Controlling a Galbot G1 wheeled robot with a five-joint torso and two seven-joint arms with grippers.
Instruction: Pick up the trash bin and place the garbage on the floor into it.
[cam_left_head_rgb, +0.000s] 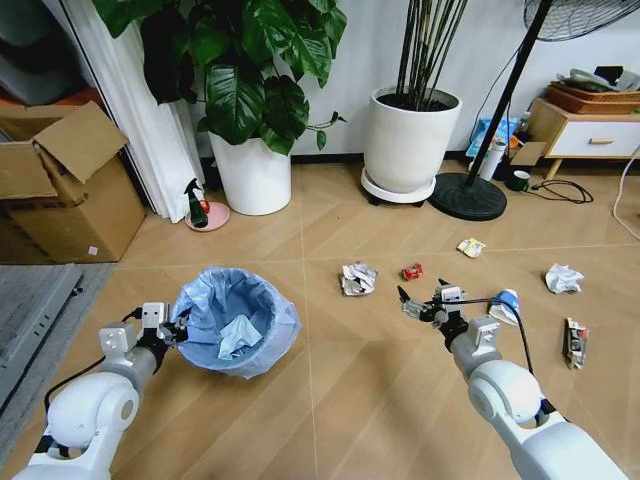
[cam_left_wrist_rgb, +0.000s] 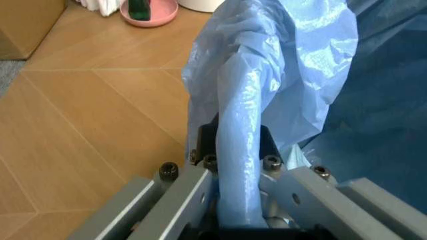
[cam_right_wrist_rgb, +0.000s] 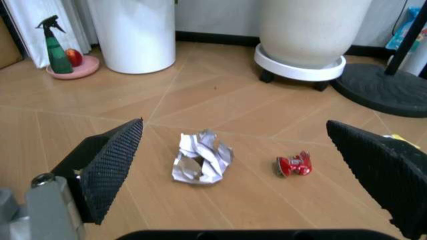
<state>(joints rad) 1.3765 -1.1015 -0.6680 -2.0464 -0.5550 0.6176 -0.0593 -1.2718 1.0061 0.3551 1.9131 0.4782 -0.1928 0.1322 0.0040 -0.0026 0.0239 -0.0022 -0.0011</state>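
Left jaws (cam_left_head_rgb: 176, 327) grip one bin (cam_left_head_rgb: 236, 320); six litter pieces (cam_left_head_rgb: 357, 278).

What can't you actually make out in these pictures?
- Trash bin: its dark body is hidden by the blue bag in the head view.
- Left gripper: pads covered by bag plastic in the left wrist view.
- Blue-white cup: partly behind the right arm's cable in the head view.
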